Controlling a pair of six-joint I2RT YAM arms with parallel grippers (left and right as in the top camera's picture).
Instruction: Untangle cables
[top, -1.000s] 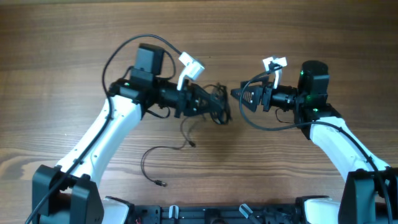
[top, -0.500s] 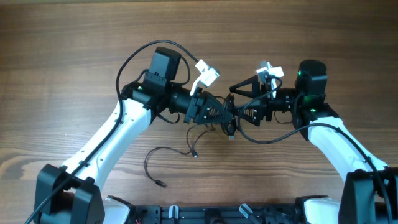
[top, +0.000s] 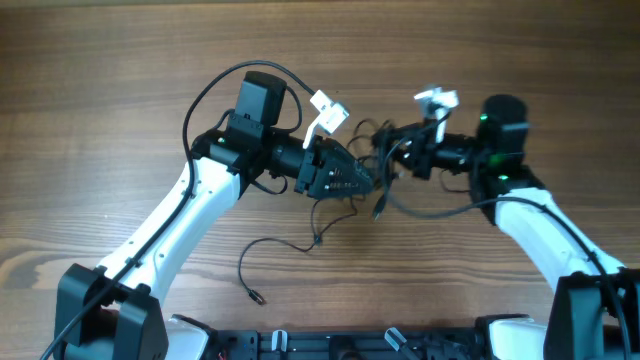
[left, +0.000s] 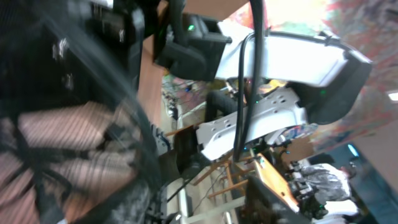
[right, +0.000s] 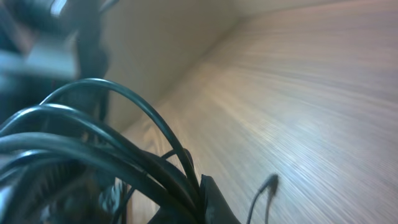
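Note:
The cables (top: 378, 140) are a small knot of thin black cords hanging between the two grippers above the table. My right gripper (top: 392, 158) is shut on that knot. In the right wrist view the cords (right: 93, 149) run into the right gripper (right: 193, 199) beside one dark finger (right: 214, 202), and a plug end (right: 270, 182) dangles below. My left gripper (top: 362, 180) sits just left of the knot with its jaws parted. One loose strand (top: 285, 243) trails down from there to a plug (top: 256, 296) lying on the wood. The left wrist view is blurred and shows mostly the right arm (left: 292, 62).
The wooden table (top: 120, 80) spreads all round. Thick black arm wires loop above the left wrist (top: 215, 85) and under the right wrist (top: 430, 208). A black frame (top: 330, 345) lines the front edge, with both arm bases at its corners.
The right gripper has reached in and shut on the knot. The left gripper, shut on the knot before, has parted its jaws. The trailing strand has shifted slightly to the right.

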